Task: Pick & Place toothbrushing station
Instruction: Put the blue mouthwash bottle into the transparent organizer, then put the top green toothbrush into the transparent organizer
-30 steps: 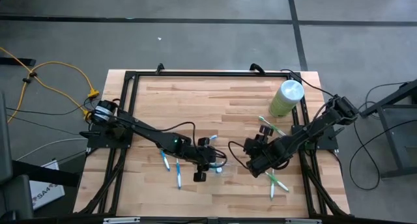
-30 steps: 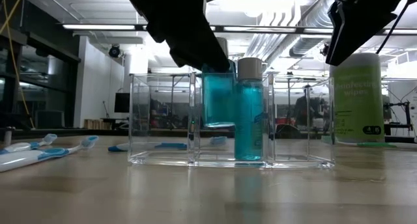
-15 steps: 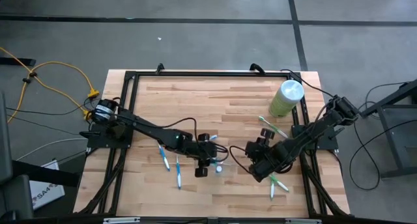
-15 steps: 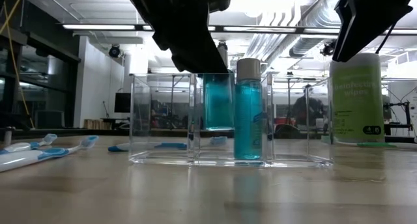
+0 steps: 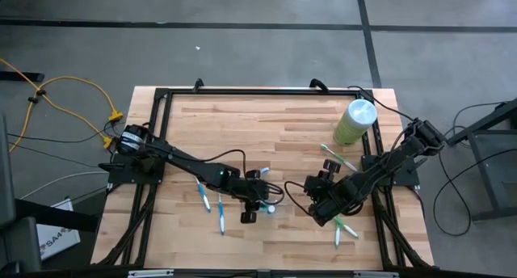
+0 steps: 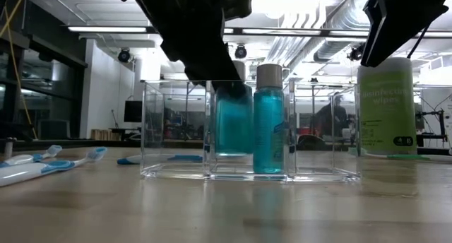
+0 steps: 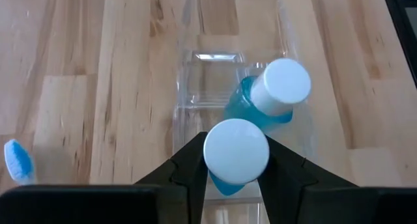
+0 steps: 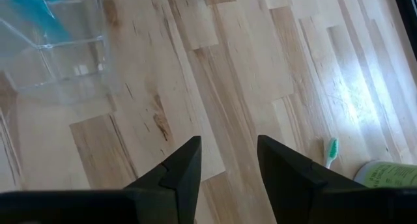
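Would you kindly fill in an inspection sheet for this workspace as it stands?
Surface: wooden table, black frame around it.
Job's things: clear tray holds one standing teal bottle; second teal bottle gripped inside it.
Clutter: toothbrushes loose on the wood; wipes canister at the far right.
Grippers: left gripper shut on second bottle; right gripper open, empty.
Cables: yellow cable on floor.
Surroundings: white box and black stand nearby.
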You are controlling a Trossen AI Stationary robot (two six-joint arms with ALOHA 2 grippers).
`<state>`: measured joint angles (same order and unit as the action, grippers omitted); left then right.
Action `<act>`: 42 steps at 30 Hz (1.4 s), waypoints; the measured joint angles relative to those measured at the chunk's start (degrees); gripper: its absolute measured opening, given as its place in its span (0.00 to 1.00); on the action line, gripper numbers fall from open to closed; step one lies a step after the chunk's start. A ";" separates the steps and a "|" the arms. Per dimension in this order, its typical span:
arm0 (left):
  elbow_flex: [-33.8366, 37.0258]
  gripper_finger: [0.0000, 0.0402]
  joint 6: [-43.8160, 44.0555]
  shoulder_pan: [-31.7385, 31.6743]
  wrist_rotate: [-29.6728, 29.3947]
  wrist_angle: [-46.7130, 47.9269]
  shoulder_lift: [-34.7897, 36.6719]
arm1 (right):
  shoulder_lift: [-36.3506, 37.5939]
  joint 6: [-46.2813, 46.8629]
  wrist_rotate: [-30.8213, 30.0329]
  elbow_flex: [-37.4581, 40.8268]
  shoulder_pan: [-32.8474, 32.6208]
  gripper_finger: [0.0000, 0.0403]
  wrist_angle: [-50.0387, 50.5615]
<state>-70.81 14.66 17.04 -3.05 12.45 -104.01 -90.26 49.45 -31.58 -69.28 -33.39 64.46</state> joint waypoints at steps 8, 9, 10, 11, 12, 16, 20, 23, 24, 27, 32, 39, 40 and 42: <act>0.00 0.28 -1.36 0.02 0.02 -0.31 -0.42 | 0.00 0.00 0.10 0.00 0.00 0.35 -0.01; 0.00 0.29 -1.36 0.02 0.02 -0.31 -0.42 | 0.00 0.01 0.15 0.00 0.00 0.35 0.01; 0.00 0.29 -1.36 0.02 0.02 -0.31 -0.42 | 0.00 0.00 0.14 0.00 0.00 0.35 0.01; 0.00 0.30 -1.36 0.02 0.02 -0.35 -0.42 | 0.00 0.00 0.14 0.00 0.00 0.35 0.01; 0.00 0.31 -1.36 0.02 0.04 -0.44 -0.42 | 0.00 0.02 0.16 0.00 0.00 0.35 0.01; 0.00 0.34 -1.36 0.05 0.04 -0.63 -0.42 | 0.00 0.02 0.17 0.00 0.00 0.35 0.01; 0.02 0.34 -2.95 0.69 -0.03 -1.67 -0.42 | 0.00 0.00 0.16 0.00 0.00 0.35 0.01; 0.02 0.34 -5.63 1.61 -0.22 -2.79 -0.42 | 0.00 -0.04 0.16 0.00 0.00 0.35 0.01; 0.02 0.34 -6.29 1.84 -0.54 -3.01 -0.40 | 0.00 -0.07 0.15 0.00 0.00 0.35 0.03; 0.09 0.34 -7.96 2.51 -2.47 -3.03 0.62 | 0.00 -0.11 0.16 0.00 0.00 0.35 0.04; 0.09 0.34 -8.94 2.78 -5.07 -3.20 3.49 | 0.00 -0.13 0.14 0.00 0.00 0.35 0.03; 0.09 0.34 -10.67 1.70 -6.05 -2.16 5.67 | 0.00 -0.07 0.16 0.00 0.00 0.35 0.03; 0.09 0.34 -10.84 1.70 -6.82 -1.46 6.12 | 0.00 -0.07 0.17 0.00 0.00 0.35 0.03; 0.09 0.34 -10.93 1.73 -9.66 0.97 7.41 | 0.00 -0.05 0.17 0.00 0.00 0.35 0.05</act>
<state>-70.72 3.73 18.76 -12.71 13.42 -96.60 -90.26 49.40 -31.42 -69.28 -33.39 64.51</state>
